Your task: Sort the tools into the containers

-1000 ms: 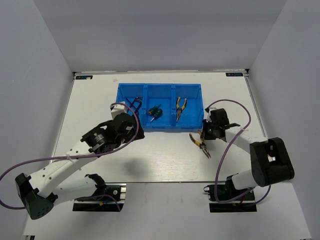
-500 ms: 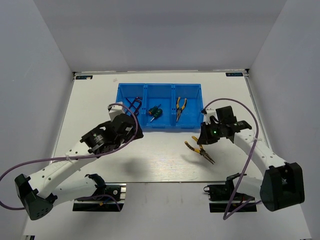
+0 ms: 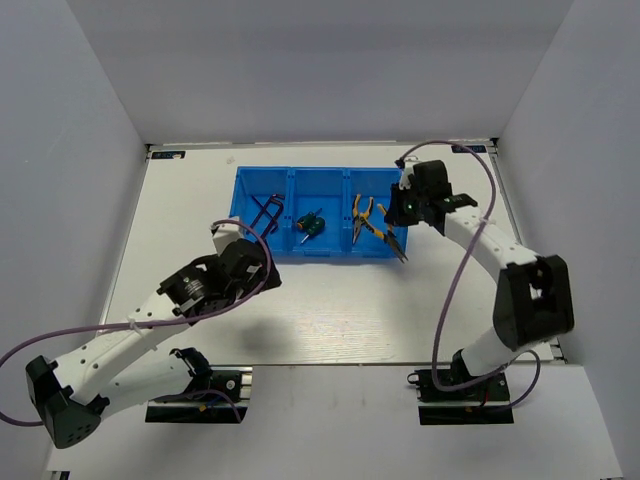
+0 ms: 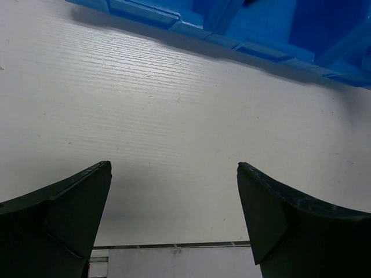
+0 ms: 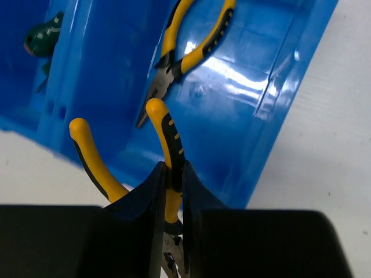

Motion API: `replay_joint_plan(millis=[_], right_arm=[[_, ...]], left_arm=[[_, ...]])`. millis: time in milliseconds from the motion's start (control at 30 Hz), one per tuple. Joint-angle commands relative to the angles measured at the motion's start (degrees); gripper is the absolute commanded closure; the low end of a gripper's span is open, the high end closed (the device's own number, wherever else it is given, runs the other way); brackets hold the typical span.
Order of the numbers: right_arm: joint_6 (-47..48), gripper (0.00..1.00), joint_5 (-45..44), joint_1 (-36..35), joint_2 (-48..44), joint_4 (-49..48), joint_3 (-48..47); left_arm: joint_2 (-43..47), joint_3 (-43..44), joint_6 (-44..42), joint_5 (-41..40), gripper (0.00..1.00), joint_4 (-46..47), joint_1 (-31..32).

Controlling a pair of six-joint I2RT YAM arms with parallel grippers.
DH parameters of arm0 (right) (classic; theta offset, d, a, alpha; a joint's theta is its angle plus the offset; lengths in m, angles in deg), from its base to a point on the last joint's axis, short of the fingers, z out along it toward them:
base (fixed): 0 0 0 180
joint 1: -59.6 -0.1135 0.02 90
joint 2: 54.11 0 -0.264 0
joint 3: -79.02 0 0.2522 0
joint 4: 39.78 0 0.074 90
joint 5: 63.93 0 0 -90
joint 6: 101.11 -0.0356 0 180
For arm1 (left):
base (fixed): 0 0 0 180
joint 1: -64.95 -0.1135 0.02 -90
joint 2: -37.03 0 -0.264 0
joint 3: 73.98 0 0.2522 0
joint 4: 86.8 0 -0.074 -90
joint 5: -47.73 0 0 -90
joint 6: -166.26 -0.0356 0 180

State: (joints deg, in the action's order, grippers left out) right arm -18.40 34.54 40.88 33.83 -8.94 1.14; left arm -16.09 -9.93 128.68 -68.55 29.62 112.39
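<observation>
The blue three-compartment bin [image 3: 246, 180] stands at the table's far middle. Its left compartment holds the dark hex keys [image 3: 266, 212], the middle one the green-handled screwdrivers [image 3: 311, 224], the right one a pair of yellow-and-black pliers [image 3: 360, 216]. My right gripper [image 3: 402, 213] is shut on one handle of the second pliers [image 3: 388, 238] and holds them in the air over the right compartment's front right part. In the right wrist view the gripper [image 5: 172, 168] clamps the handle [image 5: 169, 136] above the bin [image 5: 261, 87] and the lying pliers [image 5: 191, 49]. My left gripper [image 3: 262, 272] is open and empty, just in front of the bin's left end.
The left wrist view shows the open gripper [image 4: 174, 174] over bare white table, with the bin's front wall [image 4: 261, 49] at the top. White walls close in the table at the left, back and right.
My right gripper has lifted the second pliers from the table in front of the bin's right end and carried them back over the right compartment. The left arm has drawn back slightly.
</observation>
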Motion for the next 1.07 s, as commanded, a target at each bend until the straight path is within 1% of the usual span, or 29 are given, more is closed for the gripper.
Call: replay_joint_plan(millis=[0, 67, 100, 133, 167, 233, 267, 367, 433, 467, 500, 533, 567, 600, 633, 667, 700, 733, 767, 800, 833, 867, 900, 1033], right_arm=[[-3.7, 1.00, -2.7, -1.2, 5.8, -4.1, -9.4], [-4.4, 1.00, -3.8, -1.2, 8.8, -2.9, -11.8], [-4.4, 0.92, -4.0, -1.2, 9.7, -2.7, -13.1], [-4.3, 0.82, -4.2, -1.4, 11.4, -2.8, -15.2], [-4.4, 0.65, -4.1, -1.4, 11.7, -2.5, -16.1], [-4.2, 0.38, -3.7, -1.3, 12.5, -2.6, -18.0], [-4.1, 0.29, -3.2, -1.1, 12.6, -1.9, -18.3], [-3.4, 0.29, -3.1, -1.1, 11.0, -0.7, -18.8], [-0.5, 0.27, -1.6, -0.8, 9.0, 2.0, -17.8], [0.7, 0.25, -0.4, -0.8, 6.9, 2.0, -17.6], [4.1, 0.16, 1.0, -0.7, 5.7, 6.2, -16.9], [7.0, 0.10, 5.9, -0.9, 4.4, 7.3, -16.1], [10.7, 0.10, 6.9, -1.1, -0.6, 8.7, -14.8], [12.0, 0.10, 8.6, -1.1, -2.5, 11.5, -10.0], [14.5, 0.10, 9.6, -1.1, -6.7, 12.3, -7.6], [14.7, 0.10, 9.1, -1.1, -8.7, 12.3, -5.2], [14.7, 0.10, 5.9, -1.1, -13.1, 12.1, 2.1], [14.7, 0.10, 5.0, -1.2, -17.1, 12.4, 4.2], [14.5, 0.10, 2.9, -1.1, -19.1, 12.9, 7.8], [14.4, 0.10, 1.4, -1.2, -24.4, 13.9, 10.8], [13.9, 0.10, -1.2, -1.1, -26.1, 14.5, 12.2], [12.6, 0.10, -2.0, -0.9, -27.9, 14.5, 14.7], [12.5, 0.10, -2.9, -1.0, -32.6, 14.9, 16.5], [12.0, 0.10, -5.9, -1.1, -39.9, 17.1, 21.7]], left_arm=[[2.0, -0.5, 1.5, -0.2, 0.00, -1.4, 0.2], [2.0, -0.5, 2.0, -0.2, 0.00, -1.9, 0.2], [2.0, -0.5, 2.0, -0.2, 0.00, -2.6, 0.2], [2.0, -0.5, 2.0, -0.2, 0.00, -2.6, 0.2], [2.0, -0.5, 2.5, -0.2, 0.00, -2.6, 0.2], [2.5, -1.2, 2.5, -0.2, 0.00, -3.2, 0.2], [2.5, -1.2, 2.5, -0.2, 0.00, -3.2, 0.2], [2.5, -1.7, 2.5, -0.2, 0.00, -3.2, 0.2], [2.5, -2.2, 2.5, -0.2, 0.00, -2.5, 0.2], [2.5, -2.2, 2.5, -0.2, 0.00, -2.5, 0.2], [2.5, -2.2, 2.0, -0.2, 0.00, -1.9, 0.2], [2.5, -2.8, 2.0, -0.2, 0.00, -1.9, 0.2], [2.5, -2.8, 1.5, -0.2, 0.00, -1.3, 0.2], [2.5, -3.3, 0.9, -0.2, 0.00, -1.3, 0.2], [2.5, -3.3, 0.9, -0.2, 0.00, -1.3, 0.2], [2.5, -3.3, 0.0, -0.2, 0.00, -0.6, 0.2], [3.2, -3.3, -1.3, -0.8, 0.00, 0.1, 0.2], [3.2, -3.3, -2.1, -0.8, 0.00, 0.6, 0.2], [3.2, -3.3, -2.8, -1.4, 0.00, 2.0, 0.2], [3.7, -3.3, -3.6, -1.4, 0.00, 2.6, 0.2], [3.7, -2.7, -4.9, -2.3, 0.00, 3.1, 0.2], [3.7, -2.7, -5.5, -2.3, 0.00, 3.8, 0.2], [3.7, -2.7, -6.2, -2.3, 0.00, 5.2, 0.2], [3.1, -2.2, -9.5, -3.5, 0.00, 9.7, 0.2]])
